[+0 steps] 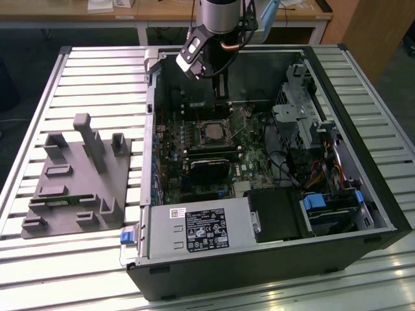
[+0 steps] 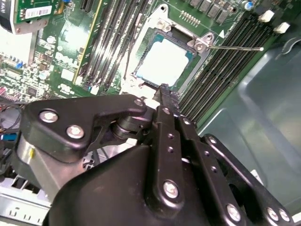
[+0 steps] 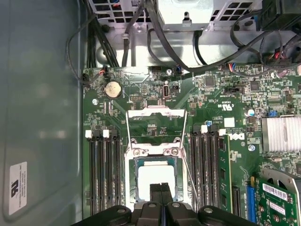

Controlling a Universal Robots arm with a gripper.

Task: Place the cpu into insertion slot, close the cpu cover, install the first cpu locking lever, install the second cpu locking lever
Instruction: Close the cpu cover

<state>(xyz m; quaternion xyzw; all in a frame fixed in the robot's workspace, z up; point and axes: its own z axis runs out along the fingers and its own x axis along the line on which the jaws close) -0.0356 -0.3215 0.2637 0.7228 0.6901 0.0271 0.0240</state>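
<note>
Silvery square cpu (image 3: 155,175) in metal-framed insertion slot (image 3: 154,153), black pincer (image 3: 161,189) above

Our arm (image 1: 219,13) hangs in from the top edge of the exterior view, its silver end section upright and the gripper (image 1: 222,91) pointing straight down. In both wrist views we look along the gripper (image 2: 163,89) (image 3: 160,188) from behind. Its black fingers (image 3: 154,192) lie pressed against each other with nothing between them, and its bolted black linkages (image 2: 80,122) spread out to either side.
</note>
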